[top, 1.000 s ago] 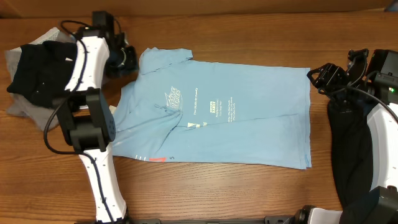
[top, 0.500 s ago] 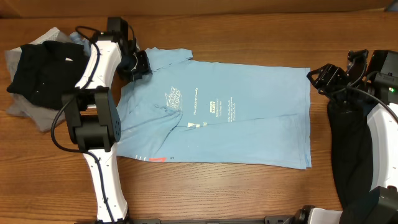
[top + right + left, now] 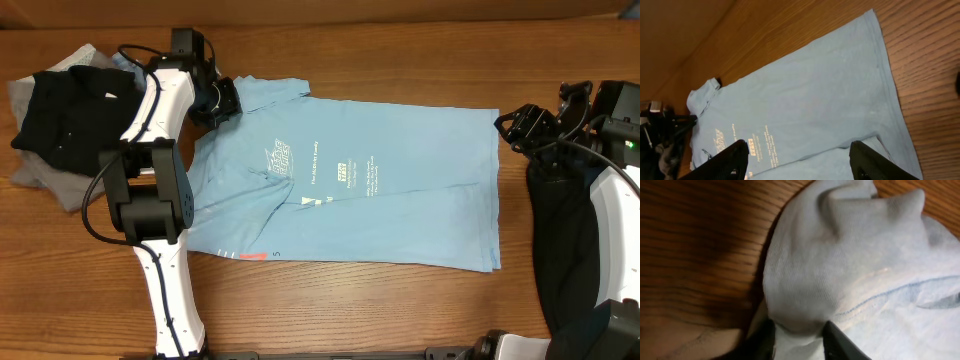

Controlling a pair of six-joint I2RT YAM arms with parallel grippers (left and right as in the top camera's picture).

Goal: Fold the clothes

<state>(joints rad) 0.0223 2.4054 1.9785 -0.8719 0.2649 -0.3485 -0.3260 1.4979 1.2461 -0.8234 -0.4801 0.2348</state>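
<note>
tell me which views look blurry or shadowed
Left wrist: very close, light blue T-shirt soft-focused, left fingers blurred dark shapes, heavy shadow on the table beside it; overhead: evenly lit, sharp; right wrist: shirt sharp, right fingers dark silhouettes at the bottom edge.

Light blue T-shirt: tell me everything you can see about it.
The light blue T-shirt is soft knit cloth with stitched seams, spread mostly flat on the wooden table, lightly creased, with a doubled layer along its near edge. Small white print sits left of centre; a pink mark shows at the near left edge. The left end effector is still open around a bunched fold at its far left corner.
</note>
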